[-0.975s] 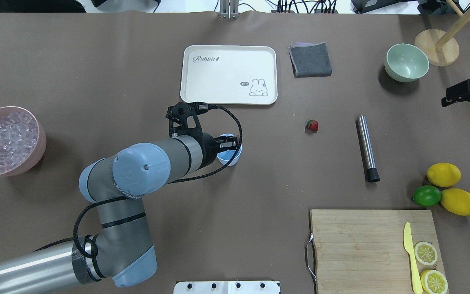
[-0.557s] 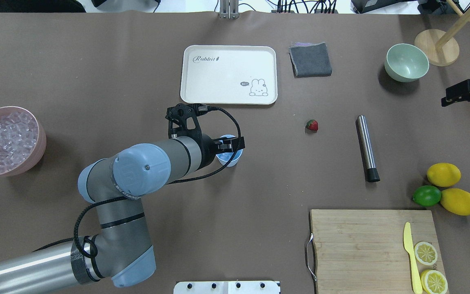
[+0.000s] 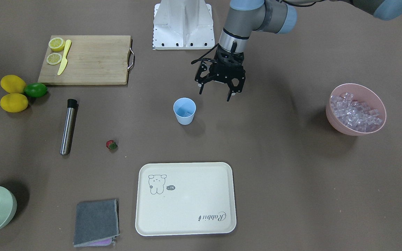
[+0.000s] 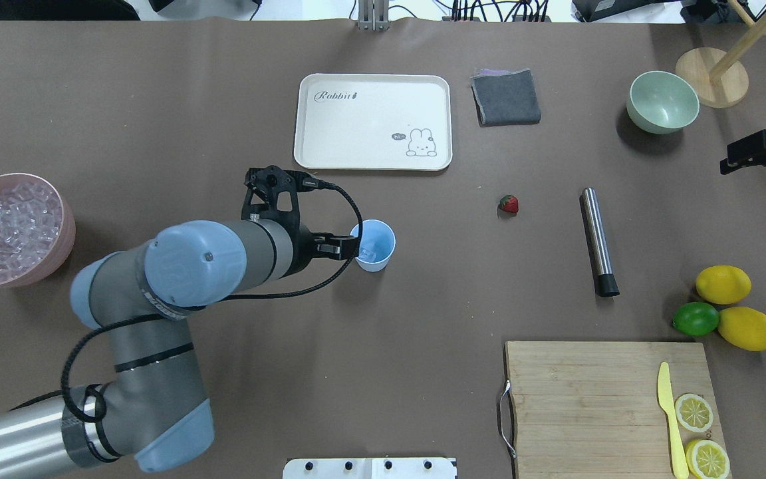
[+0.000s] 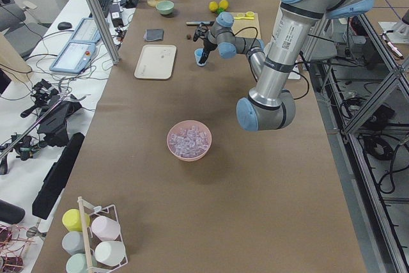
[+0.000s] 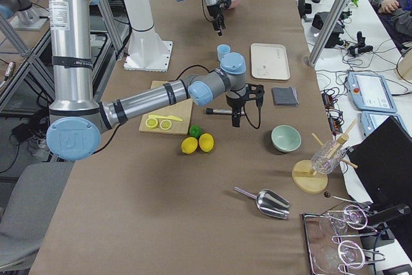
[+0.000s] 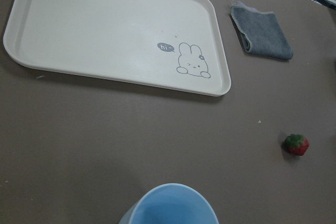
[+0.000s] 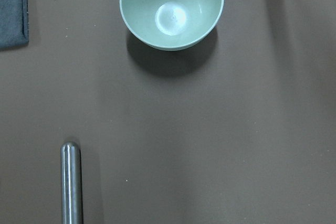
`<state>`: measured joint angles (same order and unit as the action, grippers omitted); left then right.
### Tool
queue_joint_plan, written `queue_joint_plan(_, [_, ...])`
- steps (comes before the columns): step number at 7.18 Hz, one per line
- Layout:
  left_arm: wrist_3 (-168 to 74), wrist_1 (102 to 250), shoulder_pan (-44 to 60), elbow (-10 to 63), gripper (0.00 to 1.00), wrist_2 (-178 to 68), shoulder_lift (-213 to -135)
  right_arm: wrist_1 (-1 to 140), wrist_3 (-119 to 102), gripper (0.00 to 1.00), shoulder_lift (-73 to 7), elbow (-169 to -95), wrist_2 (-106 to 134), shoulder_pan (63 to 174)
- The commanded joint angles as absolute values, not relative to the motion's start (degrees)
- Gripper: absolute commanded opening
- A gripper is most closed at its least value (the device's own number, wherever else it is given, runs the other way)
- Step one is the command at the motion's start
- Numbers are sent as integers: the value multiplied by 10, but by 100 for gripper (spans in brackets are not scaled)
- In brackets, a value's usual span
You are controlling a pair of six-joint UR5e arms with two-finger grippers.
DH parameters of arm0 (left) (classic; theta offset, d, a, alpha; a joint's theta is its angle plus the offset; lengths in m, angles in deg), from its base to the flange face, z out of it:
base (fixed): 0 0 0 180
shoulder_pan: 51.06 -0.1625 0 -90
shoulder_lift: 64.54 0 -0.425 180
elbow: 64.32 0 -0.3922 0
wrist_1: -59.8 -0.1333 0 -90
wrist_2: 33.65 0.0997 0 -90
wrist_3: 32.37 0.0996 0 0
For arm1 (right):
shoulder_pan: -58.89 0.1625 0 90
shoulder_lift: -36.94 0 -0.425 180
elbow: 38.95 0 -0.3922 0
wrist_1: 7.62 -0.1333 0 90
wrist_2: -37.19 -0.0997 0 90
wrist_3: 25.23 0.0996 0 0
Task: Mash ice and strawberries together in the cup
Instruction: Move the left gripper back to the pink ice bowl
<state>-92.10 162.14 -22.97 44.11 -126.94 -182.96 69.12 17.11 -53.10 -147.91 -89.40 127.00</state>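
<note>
The light blue cup [image 4: 374,244] stands upright mid-table, also in the front view [image 3: 184,111], with a clear ice cube [image 4: 368,253] inside. My left gripper [image 3: 216,94] is open and empty. It hangs beside the cup on the robot's left, a little above the table, and also shows in the overhead view [image 4: 332,247]. The rest of the ice [image 4: 7,228] fills a pink bowl [image 4: 67,241] at the far left. The red strawberry [image 4: 509,204] lies on the table right of the cup, also in the left wrist view [image 7: 296,144]. My right gripper [image 4: 749,156] hovers at the right edge; it is open.
A steel muddler [image 4: 597,239] lies right of the strawberry. A white rabbit tray [image 4: 374,121], a grey cloth [image 4: 506,97] and a pale green bowl [image 4: 663,102] sit at the back. Lemons and a lime [image 4: 695,319] lie beside a cutting board [image 4: 589,399] with a yellow knife.
My left gripper opened above the cup, then drew back to the left off it. The cup now shows uncovered with an ice cube inside. The right arm has not moved.
</note>
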Motion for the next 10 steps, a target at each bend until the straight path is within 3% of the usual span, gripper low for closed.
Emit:
queue_joint_plan(1, [-793,1553,-152,491,100,-1372,-1769,691,170,100,-530,-1479,-893,1270])
queue_joint_plan(3, [-666,1555,-72,513,100,-1441,-1693,690,166,100,-530,-1479,-895,1270])
queue_joint_plan(6, [-459,1562,47,486,100,-1513,-1621,690,167,100,-530,-1479,-894,1270])
queue_joint_plan(10, [-440,1754,101,363,99,-1582,-1543,690,169,100,-530,-1481,-892,1269])
